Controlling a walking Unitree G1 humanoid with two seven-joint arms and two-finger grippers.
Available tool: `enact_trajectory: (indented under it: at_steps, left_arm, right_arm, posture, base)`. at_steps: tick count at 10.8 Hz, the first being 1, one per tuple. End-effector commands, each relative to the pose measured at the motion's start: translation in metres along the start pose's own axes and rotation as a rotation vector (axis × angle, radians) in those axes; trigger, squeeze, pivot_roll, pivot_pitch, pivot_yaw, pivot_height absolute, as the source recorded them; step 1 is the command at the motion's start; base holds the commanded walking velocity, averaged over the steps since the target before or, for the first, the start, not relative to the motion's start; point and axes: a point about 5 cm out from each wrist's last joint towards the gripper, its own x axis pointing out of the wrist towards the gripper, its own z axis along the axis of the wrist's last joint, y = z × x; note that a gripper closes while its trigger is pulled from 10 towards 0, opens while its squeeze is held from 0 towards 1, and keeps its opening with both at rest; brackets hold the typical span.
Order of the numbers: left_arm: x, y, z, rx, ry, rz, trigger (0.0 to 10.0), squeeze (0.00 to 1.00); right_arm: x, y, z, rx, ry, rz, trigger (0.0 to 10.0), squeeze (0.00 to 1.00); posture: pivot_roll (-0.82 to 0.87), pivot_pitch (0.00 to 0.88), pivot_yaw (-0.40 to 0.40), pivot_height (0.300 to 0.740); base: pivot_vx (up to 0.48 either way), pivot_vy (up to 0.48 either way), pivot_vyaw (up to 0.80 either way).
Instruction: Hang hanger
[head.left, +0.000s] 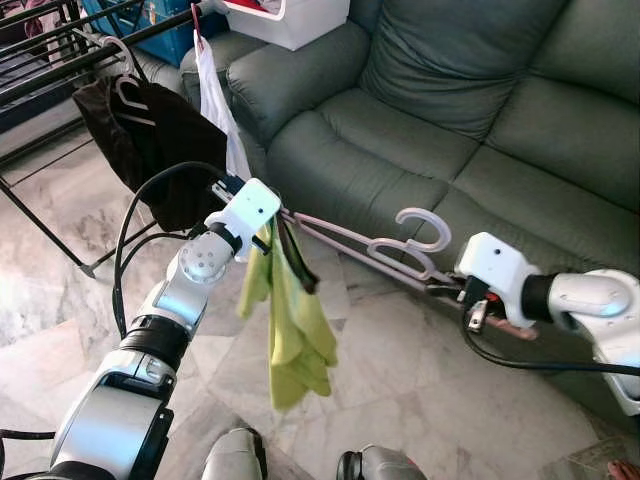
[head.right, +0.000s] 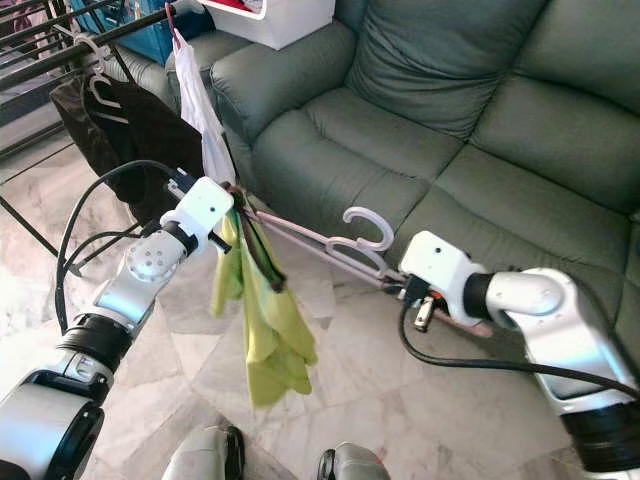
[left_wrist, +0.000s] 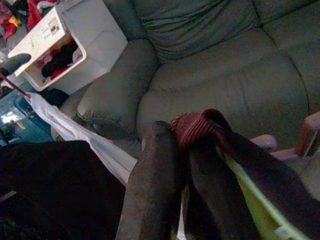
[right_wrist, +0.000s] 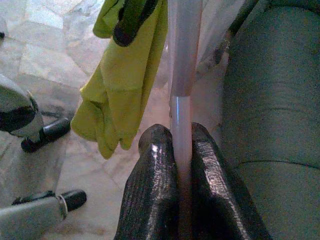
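The robot's feet (head.left: 235, 458) are standing on the marble floor (head.left: 420, 400) at the near edge; just above them the yellow-green garment (head.left: 290, 320) is dangling from the left gripper, near the pink hanger (head.left: 345, 243), which only the right arm is holding in the air. The right gripper (right_wrist: 182, 150) is clamping one end of the hanger's bar, its two black fingers (right_wrist: 150, 165) pressed against the pale rod on either side; the left gripper (left_wrist: 180, 165) is pinching only the garment's dark maroon trim, its fingers closed on it. The hanger's pale pink hook (head.left: 428, 228) is lying near the right gripper and pointing toward the green sofa (head.left: 480, 120), away from the rack.

The step in hand looks like getting the garment onto the still empty hanger; hanging is not yet done. Farther off to the robot's left, the drying rack (head.left: 60, 60) is already bearing a dark garment (head.left: 155, 140) and a white cloth (head.left: 220, 110); the next move is calling for putting the hanger's end into the garment.
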Motion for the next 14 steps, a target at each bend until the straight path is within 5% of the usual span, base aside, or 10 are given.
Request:
enact_trajectory:
  at_steps: [1, 6, 8, 9, 11, 14]
  left_arm:
    - [0.004, 0.008, 0.018, -0.007, -0.068, 0.02, 10.0, 0.0]
    - [0.001, 0.004, 0.049, -0.065, -0.233, -0.04, 10.0, 0.0]
    - [0.001, 0.001, 0.038, -0.018, -0.175, -0.034, 10.0, 0.0]
    - [0.002, 0.005, 0.025, -0.007, -0.099, 0.004, 10.0, 0.0]
    - [0.001, 0.013, 0.013, 0.003, -0.051, 0.045, 10.0, 0.0]
    - [0.003, 0.013, 0.013, 0.02, -0.043, 0.058, 10.0, 0.0]
  right_arm:
    - [0.002, -0.002, -0.006, 0.028, 0.01, -0.016, 10.0, 0.0]
    - [0.021, 0.001, -0.019, 0.188, -0.024, -0.009, 10.0, 0.0]
    - [0.019, -0.005, -0.01, 0.064, -0.024, -0.056, 10.0, 0.0]
    - [0.011, -0.011, -0.002, 0.007, -0.028, -0.104, 10.0, 0.0]
    - [-0.016, 0.005, 0.005, -0.002, -0.023, 0.072, 10.0, 0.0]
    - [-0.025, 0.008, 0.018, 0.042, -0.072, 0.16, 10.0, 0.0]
  posture:
    - [-0.08, 0.097, -0.021, 0.74]
    - [-0.07, 0.091, -0.027, 0.74]
    - [-0.07, 0.089, -0.026, 0.74]
    - [-0.07, 0.089, -0.025, 0.74]
    - [-0.08, 0.09, -0.021, 0.74]
    - [-0.09, 0.09, -0.022, 0.74]
  base:
    - [0.0, 0.0, 0.0]
    - [0.0, 0.0, 0.0]
    - [0.0, 0.0, 0.0]
    - [0.0, 0.0, 0.0]
    - [0.0, 0.0, 0.0]
    - [0.0, 0.0, 0.0]
